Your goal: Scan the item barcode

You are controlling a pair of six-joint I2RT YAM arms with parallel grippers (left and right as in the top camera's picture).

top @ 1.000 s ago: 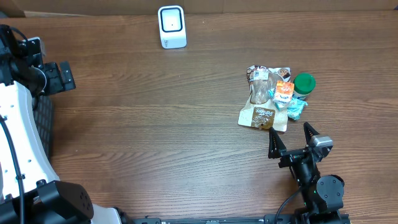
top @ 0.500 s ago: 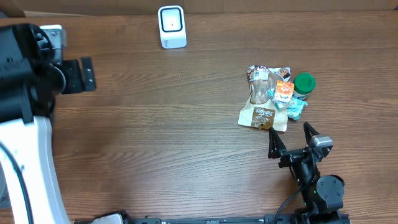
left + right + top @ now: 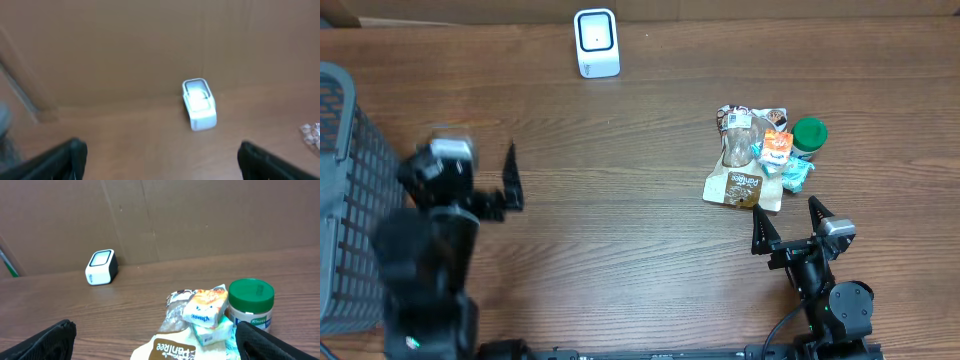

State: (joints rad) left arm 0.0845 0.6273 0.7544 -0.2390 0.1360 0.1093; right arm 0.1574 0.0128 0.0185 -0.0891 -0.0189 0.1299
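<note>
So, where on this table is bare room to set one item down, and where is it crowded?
Free: the wide bare table middle, bordered by the scanner behind, the left arm on one side and the snack pile on the other. Crowded: the right side, where the packets and green-lidded jar touch.

You have one white boxy scanner far away, one grey mesh basket at the left, and at the right one green-lidded white jar, one brown paper pouch and one orange-and-white packet.
</note>
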